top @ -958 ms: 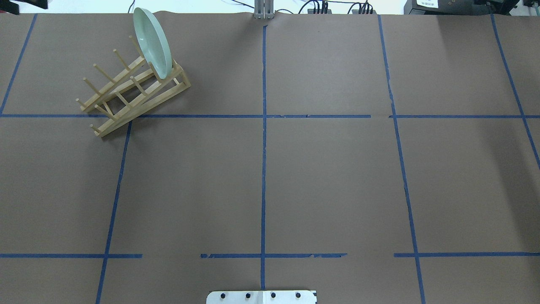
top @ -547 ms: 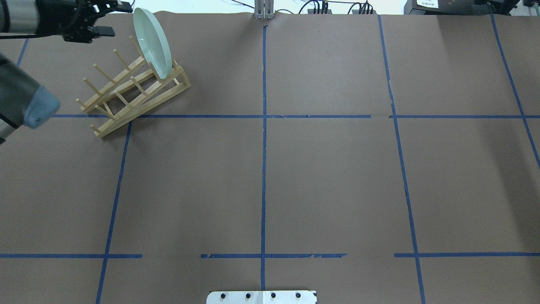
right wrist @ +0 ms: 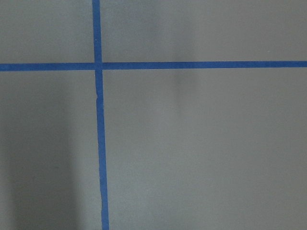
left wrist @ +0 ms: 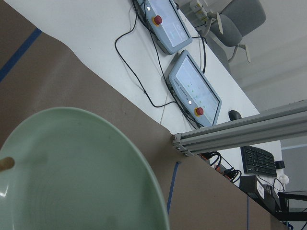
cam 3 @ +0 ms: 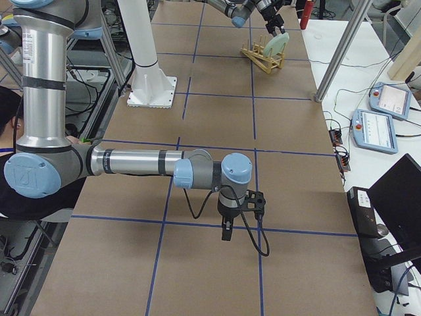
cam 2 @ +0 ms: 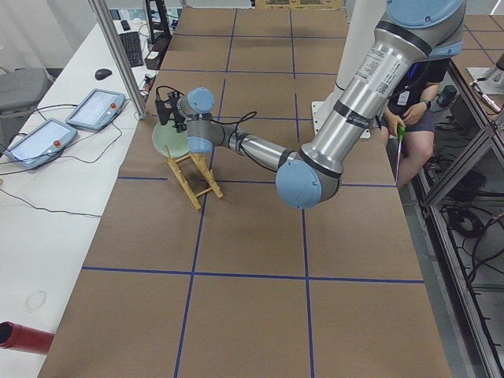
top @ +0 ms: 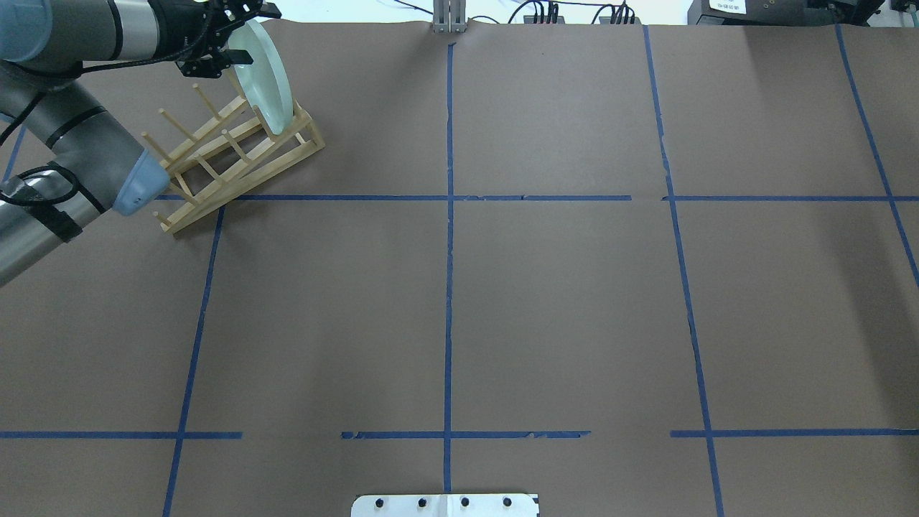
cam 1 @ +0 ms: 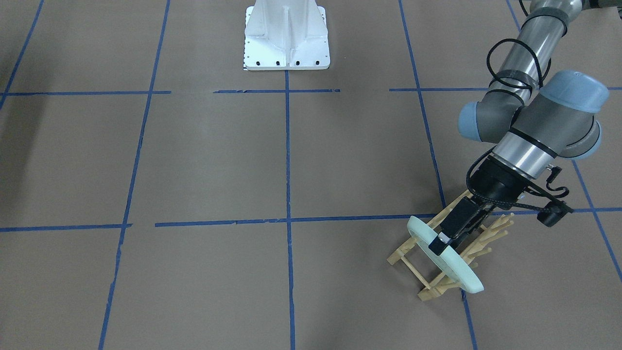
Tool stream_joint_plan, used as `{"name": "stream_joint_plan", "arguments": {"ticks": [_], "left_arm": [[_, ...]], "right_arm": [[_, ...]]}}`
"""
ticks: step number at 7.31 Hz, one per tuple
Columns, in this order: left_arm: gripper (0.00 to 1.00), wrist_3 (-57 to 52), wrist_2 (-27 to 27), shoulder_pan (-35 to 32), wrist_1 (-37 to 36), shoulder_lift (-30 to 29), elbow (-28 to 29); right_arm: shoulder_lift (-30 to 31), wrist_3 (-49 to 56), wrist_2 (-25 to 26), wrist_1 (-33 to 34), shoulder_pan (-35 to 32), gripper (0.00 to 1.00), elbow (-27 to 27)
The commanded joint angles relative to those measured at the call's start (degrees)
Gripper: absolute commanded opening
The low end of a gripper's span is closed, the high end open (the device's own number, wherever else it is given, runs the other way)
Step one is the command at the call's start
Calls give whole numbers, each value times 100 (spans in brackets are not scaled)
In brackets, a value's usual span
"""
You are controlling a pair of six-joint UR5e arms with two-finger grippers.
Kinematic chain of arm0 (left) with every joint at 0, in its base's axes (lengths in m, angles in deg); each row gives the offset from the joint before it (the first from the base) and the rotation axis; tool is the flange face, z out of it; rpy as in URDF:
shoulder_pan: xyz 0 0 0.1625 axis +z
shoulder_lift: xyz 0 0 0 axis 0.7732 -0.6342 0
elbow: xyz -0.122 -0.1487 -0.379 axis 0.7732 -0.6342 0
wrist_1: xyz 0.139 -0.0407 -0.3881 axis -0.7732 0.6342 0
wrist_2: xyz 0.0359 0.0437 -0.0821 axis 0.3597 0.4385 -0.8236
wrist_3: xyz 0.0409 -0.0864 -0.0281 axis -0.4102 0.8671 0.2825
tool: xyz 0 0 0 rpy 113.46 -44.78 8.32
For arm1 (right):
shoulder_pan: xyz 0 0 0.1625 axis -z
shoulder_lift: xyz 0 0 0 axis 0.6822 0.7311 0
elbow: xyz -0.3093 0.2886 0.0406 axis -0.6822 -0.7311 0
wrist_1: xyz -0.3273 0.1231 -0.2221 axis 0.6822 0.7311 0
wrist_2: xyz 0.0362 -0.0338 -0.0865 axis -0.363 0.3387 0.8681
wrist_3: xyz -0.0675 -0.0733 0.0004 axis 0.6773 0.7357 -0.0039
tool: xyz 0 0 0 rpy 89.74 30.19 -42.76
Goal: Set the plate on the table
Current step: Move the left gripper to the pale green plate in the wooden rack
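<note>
The pale mint-green plate [top: 269,79] stands on edge in the far end slot of a light wooden peg rack [top: 237,154] at the table's far left. It also shows in the front-facing view [cam 1: 466,274] and fills the lower left of the left wrist view [left wrist: 72,177]. My left gripper [top: 248,36] is open at the plate's upper rim, one finger [cam 1: 436,246] over its face, jaws on either side of the rim. My right gripper [cam 3: 227,232] hangs low over the brown table [top: 546,301]; it is open.
The white robot base [cam 1: 286,34] stands at the table's near middle edge. A white bench beyond the far edge holds two control tablets [left wrist: 194,91], cables and an aluminium post [cam 2: 118,55]. A person [cam 2: 425,87] sits behind the robot.
My left arm has come in from the left and its gripper has reached the plate's upper rim. The plate and rack have not moved.
</note>
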Motion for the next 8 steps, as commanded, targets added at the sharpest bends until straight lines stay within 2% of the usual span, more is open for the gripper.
{"name": "stream_joint_plan", "arguments": {"ticks": [1,3,4,5,7,8], "left_arm": [[75,-54,-8,-13,-27,-51,123],[58,-257,-200,-214,-27,-51,132],[45,-309,-567,-424,-27,-60,132],[34,-336,-632,-461,-27,-60,132],[32,-353,-633,-461,-27,-68,167],[39,-371,-633,-453,-27,-69,202]], "right_arm": [[0,0,5,0,-1,100,0],[0,0,5,0,-1,100,0],[0,0,5,0,-1,100,0],[0,0,5,0,-1,100,0],[0,0,-4,0,-1,100,0],[0,0,5,0,-1,100,0]]}}
